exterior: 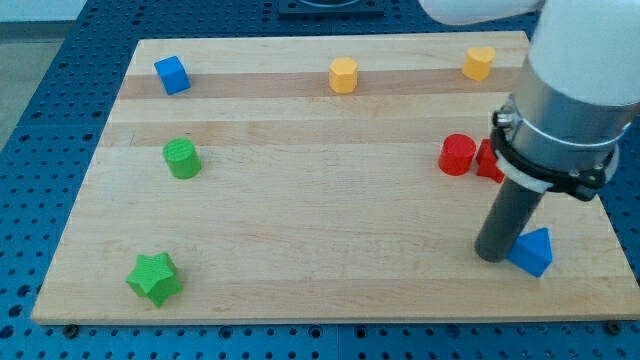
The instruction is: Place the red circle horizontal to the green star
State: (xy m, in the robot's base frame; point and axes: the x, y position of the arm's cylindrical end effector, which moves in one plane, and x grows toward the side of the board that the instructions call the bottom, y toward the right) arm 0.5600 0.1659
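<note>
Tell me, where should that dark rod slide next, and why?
Probably up toward the view's top, round to the left of the red circle. My tip sits below it beside the blue block, while the green star lies far left and lower.

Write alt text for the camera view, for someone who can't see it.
My tip rests beside a blue block at the wooden board's lower right, below the red circle. The green star sits far off at the lower left.

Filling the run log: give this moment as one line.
my tip: view's lower right, touching blue block | red circle: right, unmoved | green star: lower left | phase: approaching
</note>
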